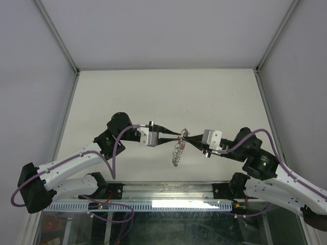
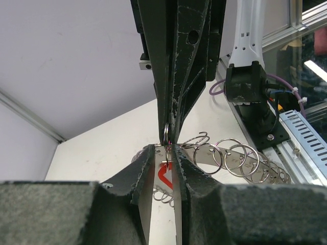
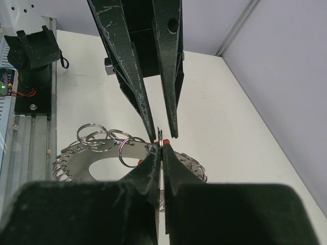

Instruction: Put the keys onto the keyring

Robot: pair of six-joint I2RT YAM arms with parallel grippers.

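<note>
Left tool point(image 2: 162, 151) slightly spread, straddling the right tool's ring; grip unclear. Right tool point(image 3: 159, 149) pressed together, pinching a small split ring point(image 3: 160, 136) tip to tip. Keyring point(image 1: 177, 151) hangs below, above the table point(image 1: 153, 92). Key not visibly threaded on; mid-task, I'd say.

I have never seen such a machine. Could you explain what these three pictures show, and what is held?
These are two robot arms at the near edge of a table. One picture looks down from above; the other two come from a camera on each wrist. The right end effector is shut on a small ring. The left end effector faces it, fingers slightly apart beside a red tag; whether it pinches the tag, I cannot tell. Beneath them is the keyring, a bunch of silver rings; whether it rests on the table is unclear.
</note>
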